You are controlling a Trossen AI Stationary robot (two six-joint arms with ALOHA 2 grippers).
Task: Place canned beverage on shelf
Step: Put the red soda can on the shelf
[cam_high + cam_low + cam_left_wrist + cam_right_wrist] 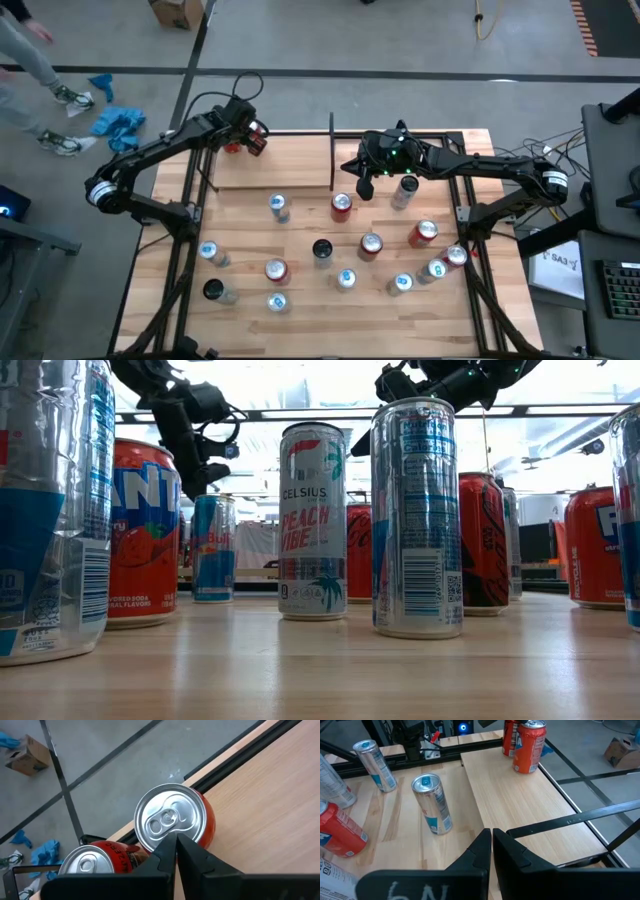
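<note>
My left gripper has its fingers pressed together with nothing between them, and it hangs just above two red cans that stand side by side at the far left corner of the shelf. The shelf is the narrow bay with the thin black frame and the light wood floor, and I think those two cans sit in the corner so there is room for more next to them. My right gripper is also closed and empty. It hovers over the middle of the table, near the black bar that ends the shelf bay, with a red can and a silver can just below it on the table. Many more cans are spread over the near part of the table, standing mostly apart from each other, so my fingers can fit around one without bumping the rest. Up close I can see a tall white can and a tall silver can standing straight. I guess the next job is to open the right gripper and pick one of the loose cans.
</note>
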